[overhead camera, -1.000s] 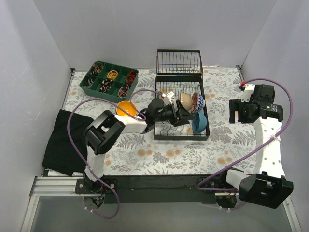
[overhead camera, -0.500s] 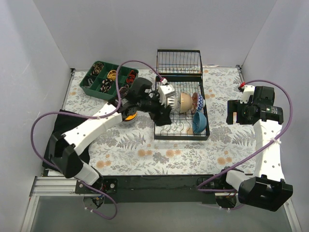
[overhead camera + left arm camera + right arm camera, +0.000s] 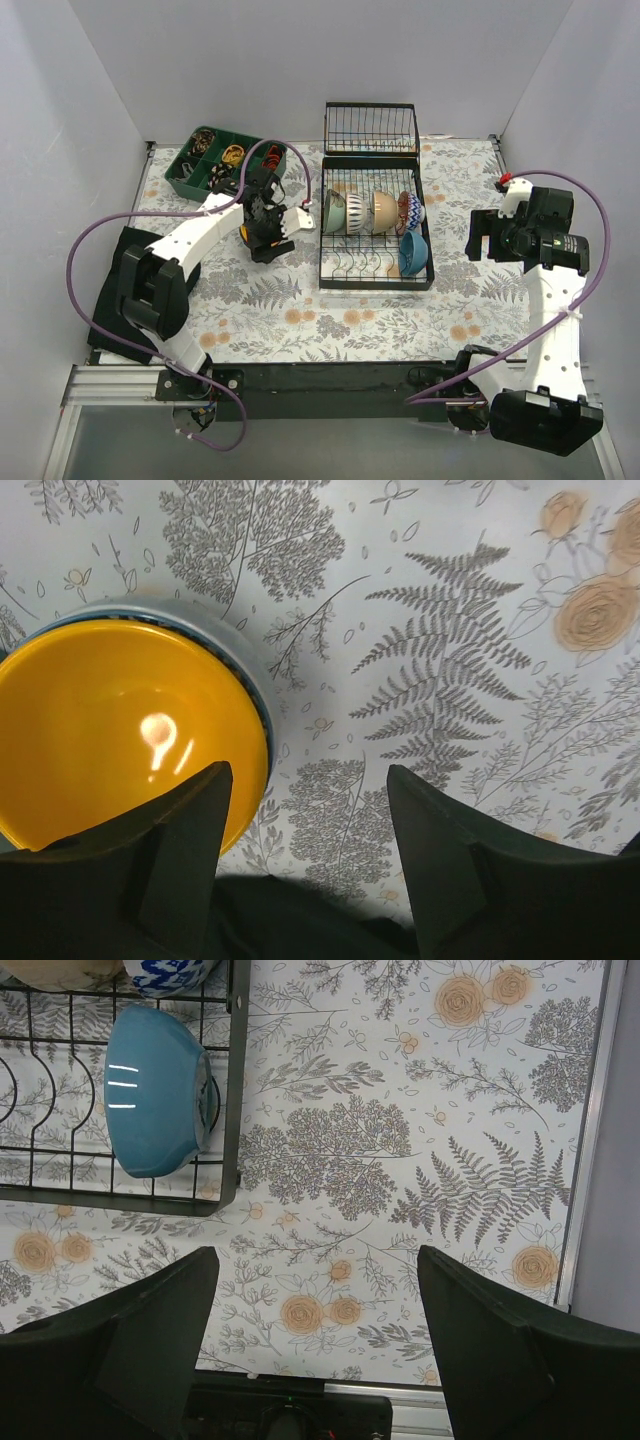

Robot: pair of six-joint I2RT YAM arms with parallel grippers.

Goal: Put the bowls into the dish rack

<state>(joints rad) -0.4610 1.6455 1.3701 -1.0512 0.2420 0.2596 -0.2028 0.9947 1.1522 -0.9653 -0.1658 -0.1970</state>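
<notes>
Left of the dish rack (image 3: 375, 283), on the flowered tablecloth (image 3: 450, 600), the orange-yellow bowl (image 3: 120, 730) sits upright and is nested in a grey-blue bowl, also not yet loaded. The left gripper (image 3: 305, 778) hangs just above it with its jaws spread wide. In the left wrist view one finger overlaps the bowl's near rim and the other stands over bare cloth. To do the pick well, the arm should probably shift slightly so the rim lies squarely between the fingers, one inside the bowl and one outside. It can then lower, pinch the wall firmly and lift straight up before turning the bowl on edge. The front row of tines beside the solid blue bowl (image 3: 155, 1090) looks free, so that seems the easiest slot. The glazed wall could slip if it is gripped too shallowly. The right gripper (image 3: 317, 1260) is also spread and holds nothing, poised over the cloth right of the rack. Half a second earlier the left arm reached over the rack's left end. It has since swung back to the bowl, and the mint green bowl (image 3: 333, 212) now shows standing in the back row.
</notes>
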